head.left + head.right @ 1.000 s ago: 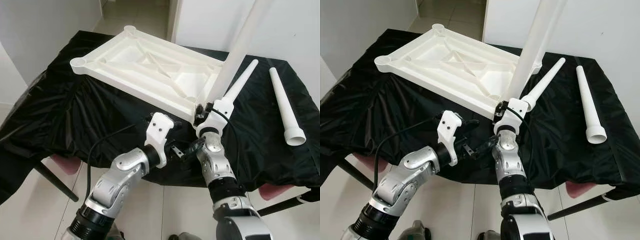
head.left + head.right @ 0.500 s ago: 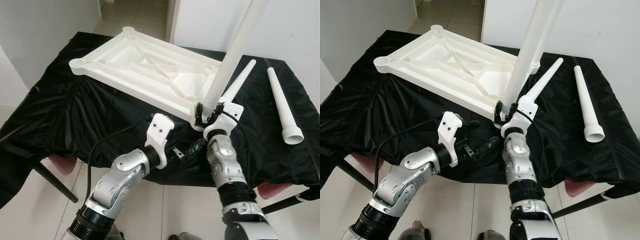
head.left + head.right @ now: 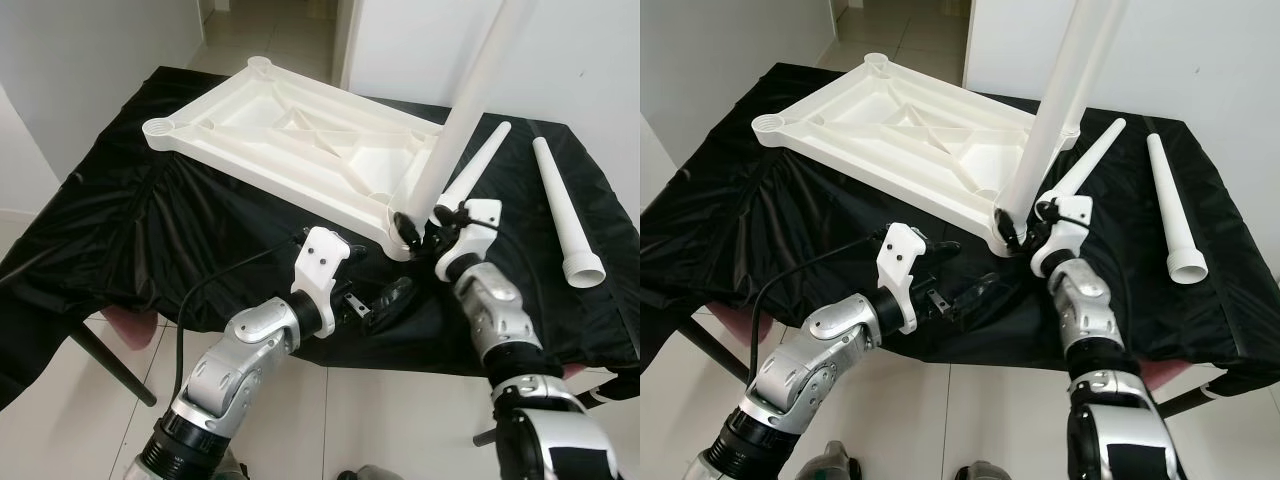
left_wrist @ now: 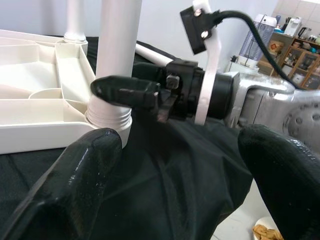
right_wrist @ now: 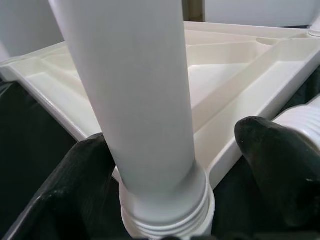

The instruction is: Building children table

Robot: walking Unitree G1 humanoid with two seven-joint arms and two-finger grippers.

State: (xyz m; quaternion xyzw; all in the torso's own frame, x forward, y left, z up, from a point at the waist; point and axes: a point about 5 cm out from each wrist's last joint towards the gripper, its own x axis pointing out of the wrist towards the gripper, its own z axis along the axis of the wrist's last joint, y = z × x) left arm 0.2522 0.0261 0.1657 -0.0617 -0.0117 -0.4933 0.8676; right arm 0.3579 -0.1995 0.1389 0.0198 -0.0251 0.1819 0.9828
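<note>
Tabletop [image 3: 290, 130], white plastic, lies upside down on a black cloth [image 3: 130, 230] that covers the work surface, its ribbed underside facing up. At the near right corner one white leg [image 3: 455, 120] stands upright in the corner socket, and its threaded base [image 5: 167, 212] shows just above the rim.

The right gripper [image 3: 418, 232] is at the base of this leg, with one black finger on each side of it. The fingers [image 5: 277, 160] stand wide around the leg, and I cannot tell if they touch it.

The left gripper [image 3: 385, 300] hovers low in front of the same corner, near the cloth edge. Its fingers [image 4: 85, 180] are spread wide and hold nothing.

Two more legs lie flat on the cloth to the right of the tabletop: a second leg [image 3: 478, 165] near the standing one, and a third leg [image 3: 565, 215] further right, well apart from the tabletop.
</note>
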